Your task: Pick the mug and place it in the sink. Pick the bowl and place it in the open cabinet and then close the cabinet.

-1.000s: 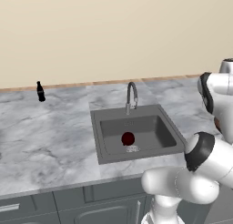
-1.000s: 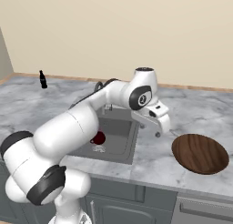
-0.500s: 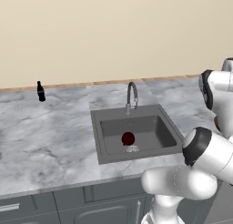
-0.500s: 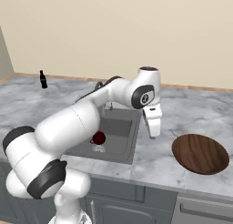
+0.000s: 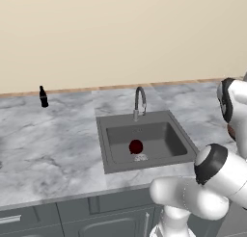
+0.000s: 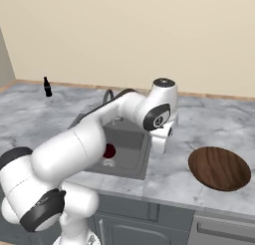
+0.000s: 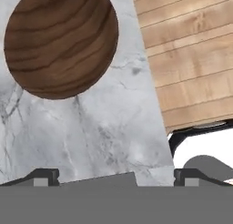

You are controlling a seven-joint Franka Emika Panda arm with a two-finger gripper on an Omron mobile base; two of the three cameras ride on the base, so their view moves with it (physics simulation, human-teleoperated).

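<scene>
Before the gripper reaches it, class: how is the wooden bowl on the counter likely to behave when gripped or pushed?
The bowl looks like solid ringed wood, so probably stiff, not fragile. It sits wide and shallow on the marble counter, so it should slide rather than tip or roll. Its low rim may give the open gripper little to pinch.

The tabletop [image 6: 209, 119] is grey-and-white marble with darker veins. The bowl [image 6: 219, 168] at about four o'clock in the right base view is dark brown wood with ringed grain (the rings read clearly in the hand view). The sink [image 5: 144, 139] is dark grey, its faucet [image 5: 140, 102] steel-coloured; a dark red round thing [image 5: 136, 146] lies at its centre. A small black bottle [image 5: 43, 97] stands at ten o'clock. The wall [image 5: 120, 33] is plain beige, the floor [image 7: 191, 59] light wooden planks.
</scene>
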